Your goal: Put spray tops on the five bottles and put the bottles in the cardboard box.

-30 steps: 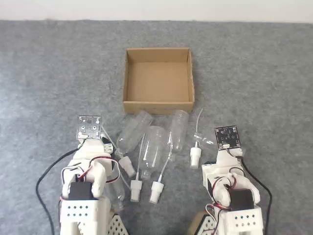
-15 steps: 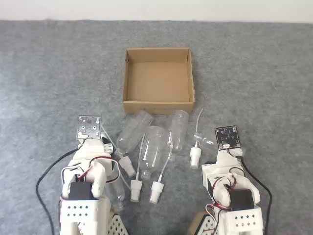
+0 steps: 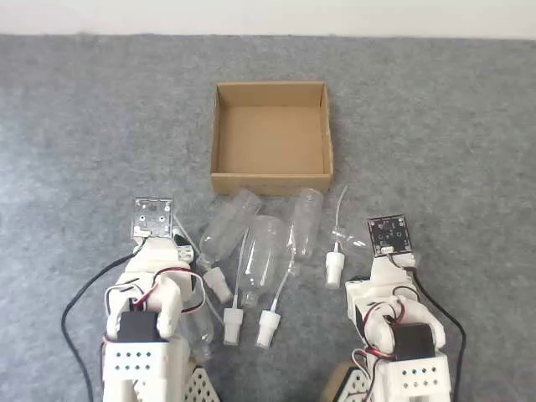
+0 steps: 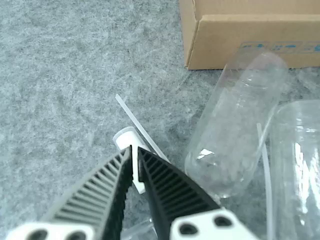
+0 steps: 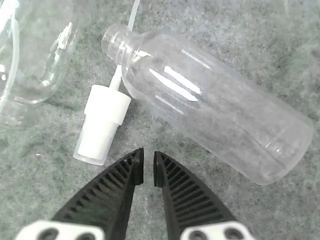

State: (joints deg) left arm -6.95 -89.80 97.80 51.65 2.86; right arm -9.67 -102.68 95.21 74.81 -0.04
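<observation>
Unmoved since a second ago: left gripper (image 4: 135,150) and right gripper (image 5: 148,152), both pressed together and empty, near bottles (image 3: 230,222) and spray tops (image 3: 334,270) strewn before cardboard box (image 3: 270,181). Risk: round bottles rolling away if nudged.

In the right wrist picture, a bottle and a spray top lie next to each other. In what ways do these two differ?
The bottle is clear and the carpet shows through it; the spray top is solid white. The bottle is much longer and wider than the spray top. The bottle's neck is bare and open, while a thin tube sticks out of the spray top. Both lie on their sides on the grey carpet.
</observation>
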